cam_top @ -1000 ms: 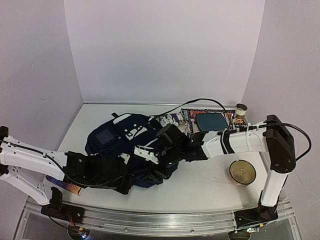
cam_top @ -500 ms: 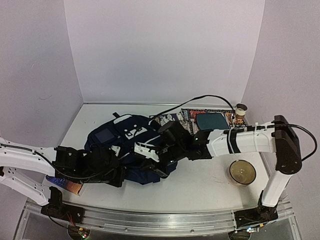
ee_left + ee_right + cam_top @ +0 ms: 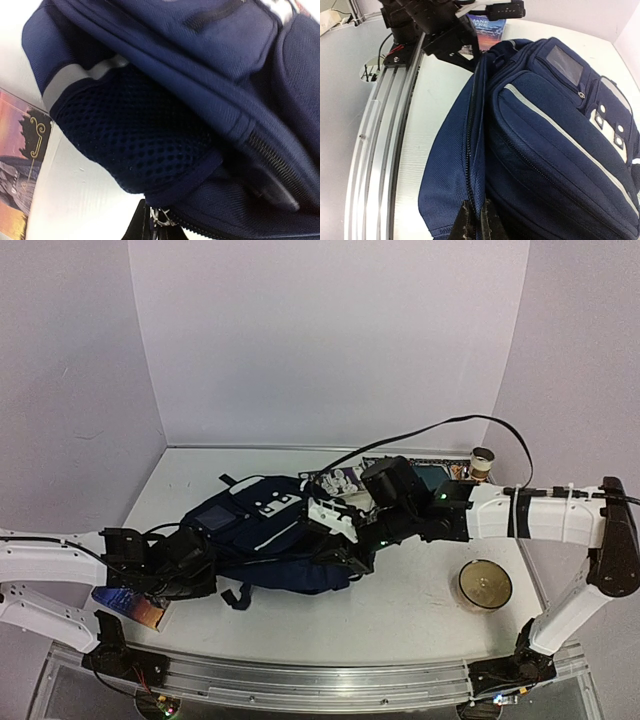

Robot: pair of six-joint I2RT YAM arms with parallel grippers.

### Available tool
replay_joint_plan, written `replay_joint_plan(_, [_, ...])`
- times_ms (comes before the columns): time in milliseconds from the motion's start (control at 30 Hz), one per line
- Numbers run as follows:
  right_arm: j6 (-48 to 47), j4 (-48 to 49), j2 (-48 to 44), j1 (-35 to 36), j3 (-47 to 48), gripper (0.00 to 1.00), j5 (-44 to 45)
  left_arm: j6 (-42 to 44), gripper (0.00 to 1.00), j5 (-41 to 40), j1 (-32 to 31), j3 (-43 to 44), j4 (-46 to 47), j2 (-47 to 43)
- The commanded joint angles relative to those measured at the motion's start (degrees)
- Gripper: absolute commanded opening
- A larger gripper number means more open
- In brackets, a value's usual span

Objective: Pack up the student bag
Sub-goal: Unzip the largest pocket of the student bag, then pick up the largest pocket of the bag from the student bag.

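Pinching with both hands, I have the student bag (image 3: 265, 540) stretched between them on the white table (image 3: 420, 625). My left gripper (image 3: 145, 229) is pressed together on the seam by the zipper (image 3: 267, 150), just under the mesh side pocket (image 3: 135, 145), at the bag's left end. My right gripper (image 3: 477, 220) is clamped on the fabric edge along the zipper line at the bag's right end.

The bag lies across the table, left of its middle, and a black strap (image 3: 235, 595) trails off its near edge. Beside my left wrist a book (image 3: 128, 605) lies flat at the near left corner, just beside the bag and close to the metal rail (image 3: 300, 680) along the near edge.

Behind my right wrist the teal pouch (image 3: 428, 478) sits on its patterned mat (image 3: 345, 478), with a small jar (image 3: 482, 465) near the back right corner. A round gold cup (image 3: 485, 585) stands well apart to the right. Bare table shows between the bag and that cup, in front of the bag, and behind it toward the back wall (image 3: 320, 340).
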Motion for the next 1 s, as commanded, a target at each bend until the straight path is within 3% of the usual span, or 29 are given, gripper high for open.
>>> replay_joint_plan(0, [0.94, -2.56, -2.65, -0.76, 0.63, 0.0, -6.05, -10.21, 0.0, -6.05, 2.21, -2.95, -9.69, -2.79])
replay_joint_plan(167, [3.53, -2.09, 2.55, -0.66, 3.08, 0.0, -9.24, -7.4, 0.06, -7.03, 2.21, -1.7, -8.56, -3.68])
replay_joint_plan(267, [6.04, -1.42, 4.34, -0.63, 4.75, 0.12, -7.94, -4.12, 0.21, -8.32, 2.21, 0.06, -8.28, -5.6])
replay_joint_plan(400, [11.3, -1.47, 4.19, -0.99, 6.94, 0.38, -4.48, 1.41, 0.44, -9.73, 2.17, 2.62, -7.81, -9.26])
replay_joint_plan(467, [14.87, -1.49, 3.59, -2.02, 7.28, 0.59, -3.23, 3.85, 0.54, -10.28, 2.21, 3.7, -7.06, -10.88])
replay_joint_plan(667, [30.71, -1.42, 1.09, -5.27, 5.2, 0.83, 1.99, 14.52, 0.85, -8.5, 2.21, 5.86, 0.55, -14.25])
replay_joint_plan(833, [46.19, -1.3, -1.66, -6.16, 0.18, 0.97, 9.72, 21.84, 0.98, -3.8, 2.19, 6.62, 8.58, -12.18])
replay_joint_plan(967, [59.68, -1.14, -2.45, -6.22, -4.11, 0.98, 13.1, 26.93, 0.99, 0.05, 2.23, 8.5, 11.93, -6.74])
